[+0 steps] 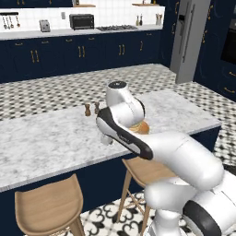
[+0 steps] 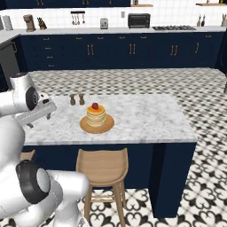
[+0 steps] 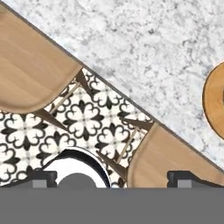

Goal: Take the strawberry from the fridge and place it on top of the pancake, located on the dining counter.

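Note:
The strawberry (image 2: 95,106) sits on top of the pancake (image 2: 96,116), a golden stack on a round wooden plate (image 2: 97,125) on the dining counter (image 2: 142,115). In the left base view my arm hides most of the pancake (image 1: 141,127). The grey fridge (image 1: 189,37) stands at the back right with its doors shut. My gripper (image 3: 113,178) hangs over the counter's near edge, left of the plate and apart from it. It is open, its fingertips (image 3: 43,177) are wide apart and nothing is between them. The plate's rim (image 3: 215,105) shows at the right of the hand view.
Two small shakers (image 2: 76,99) stand on the counter behind the plate. Wooden stools (image 2: 103,167) (image 1: 50,200) stand along the near side below the gripper. The back counter holds a toaster (image 1: 44,26) and an oven (image 1: 81,21).

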Controlling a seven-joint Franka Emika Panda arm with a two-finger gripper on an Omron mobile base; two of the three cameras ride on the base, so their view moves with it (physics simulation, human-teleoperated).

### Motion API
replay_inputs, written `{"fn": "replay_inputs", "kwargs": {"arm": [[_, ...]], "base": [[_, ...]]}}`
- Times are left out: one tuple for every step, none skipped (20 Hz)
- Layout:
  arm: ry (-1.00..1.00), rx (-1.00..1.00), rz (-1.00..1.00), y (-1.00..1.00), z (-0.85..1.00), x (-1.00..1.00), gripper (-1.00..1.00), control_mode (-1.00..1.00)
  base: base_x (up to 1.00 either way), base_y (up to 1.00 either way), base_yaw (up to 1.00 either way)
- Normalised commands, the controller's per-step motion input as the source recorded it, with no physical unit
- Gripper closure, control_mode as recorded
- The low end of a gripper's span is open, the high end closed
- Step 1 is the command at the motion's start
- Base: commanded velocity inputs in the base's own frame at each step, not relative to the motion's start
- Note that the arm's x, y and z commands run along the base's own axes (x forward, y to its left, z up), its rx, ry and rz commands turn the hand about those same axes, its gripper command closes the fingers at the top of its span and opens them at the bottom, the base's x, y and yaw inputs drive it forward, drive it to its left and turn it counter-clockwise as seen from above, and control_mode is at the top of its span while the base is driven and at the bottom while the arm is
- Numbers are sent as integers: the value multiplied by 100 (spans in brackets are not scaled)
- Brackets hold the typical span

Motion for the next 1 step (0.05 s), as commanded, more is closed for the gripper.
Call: {"fn": "replay_inputs", "kwargs": {"arm": [[0, 0, 14, 0, -40, -38, -100, -100]], "base": [[0, 0, 0]]}}
